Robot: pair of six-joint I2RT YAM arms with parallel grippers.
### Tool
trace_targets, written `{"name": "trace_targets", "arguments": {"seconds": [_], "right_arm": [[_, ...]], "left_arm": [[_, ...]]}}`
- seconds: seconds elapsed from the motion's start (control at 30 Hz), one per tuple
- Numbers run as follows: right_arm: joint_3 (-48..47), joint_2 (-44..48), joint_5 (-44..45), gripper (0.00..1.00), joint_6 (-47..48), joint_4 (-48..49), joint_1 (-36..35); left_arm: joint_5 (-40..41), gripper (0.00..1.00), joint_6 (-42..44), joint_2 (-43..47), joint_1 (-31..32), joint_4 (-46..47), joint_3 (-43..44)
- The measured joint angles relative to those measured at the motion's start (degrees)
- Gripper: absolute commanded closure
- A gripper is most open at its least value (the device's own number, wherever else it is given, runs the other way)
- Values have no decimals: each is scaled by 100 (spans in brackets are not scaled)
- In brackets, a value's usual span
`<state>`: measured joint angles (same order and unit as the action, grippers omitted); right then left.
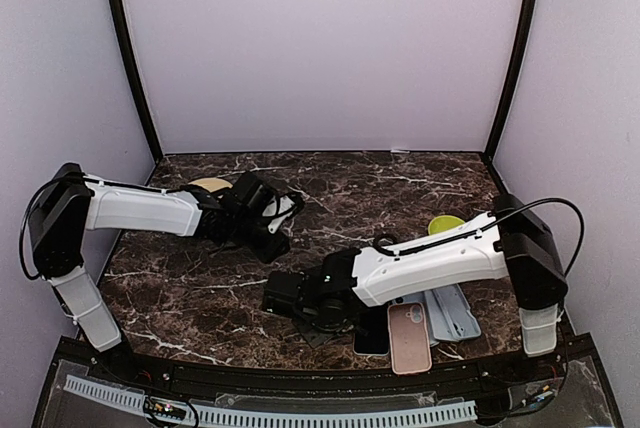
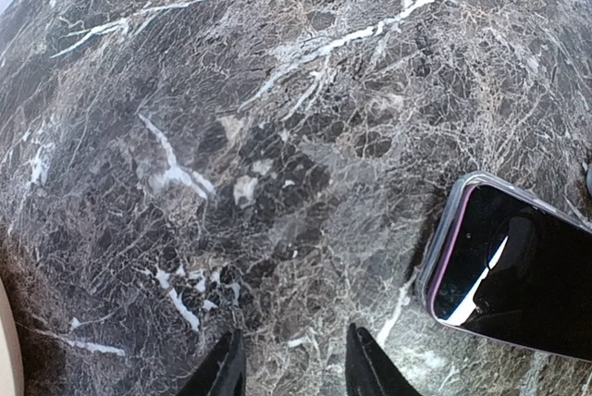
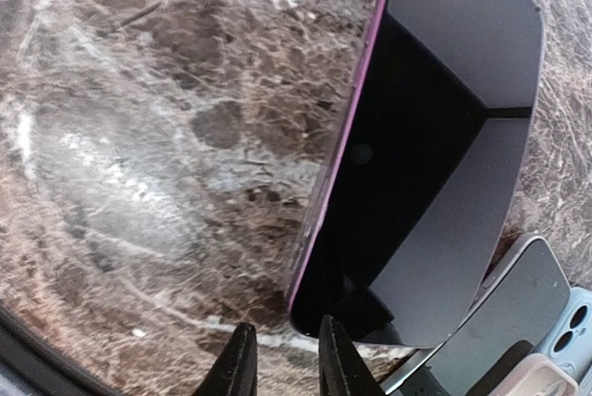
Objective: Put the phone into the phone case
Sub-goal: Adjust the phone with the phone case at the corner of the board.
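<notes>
The right tool (image 3: pixel 285 336) hung with jaws slightly parted, bare worktop (image 3: pixel 139 137) between them, right at a corner of the phone (image 3: pixel 416 165); the left tool (image 2: pixel 294 350) stood parted and empty too. The phone lay screen-up near a pink case (image 1: pixel 408 338). Stiff, glassy and slick, I reckoned, easily scratched; best pinched across its purple long edges.

Arms (image 1: pixel 140 210) 2; phones (image 3: pixel 425 155) 2; pink case (image 1: pixel 408 338) 1; green bowl (image 1: pixel 445 223) 1.

Both arms (image 1: pixel 140 210) have white shells, black joints and cables; left hand (image 2: pixel 294 345) and right hand (image 3: pixel 287 336) are black-fingered.
</notes>
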<state>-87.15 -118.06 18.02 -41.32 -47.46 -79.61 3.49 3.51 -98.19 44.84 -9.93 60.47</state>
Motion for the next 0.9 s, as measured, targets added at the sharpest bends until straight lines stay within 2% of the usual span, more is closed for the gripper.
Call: {"name": "trace_targets", "arguments": {"seconds": [0.17, 0.47, 0.73, 0.8, 0.83, 0.9], "right_arm": [[15, -24, 203, 87, 11, -28, -11], [240, 81, 214, 90, 63, 317, 98], [444, 151, 175, 85, 120, 918, 278], [431, 153, 149, 79, 162, 933, 306], [422, 157, 127, 71, 173, 933, 321], [400, 184, 37, 41, 234, 927, 372]], "left_arm": [[-17, 61, -17, -22, 0, 0, 0], [-66, 61, -28, -26, 0, 0, 0], [-92, 60, -31, -28, 0, 0, 0], [-105, 58, -31, -26, 0, 0, 0], [-109, 56, -31, -28, 0, -2, 0], [-109, 52, -31, -28, 0, -4, 0]]}}
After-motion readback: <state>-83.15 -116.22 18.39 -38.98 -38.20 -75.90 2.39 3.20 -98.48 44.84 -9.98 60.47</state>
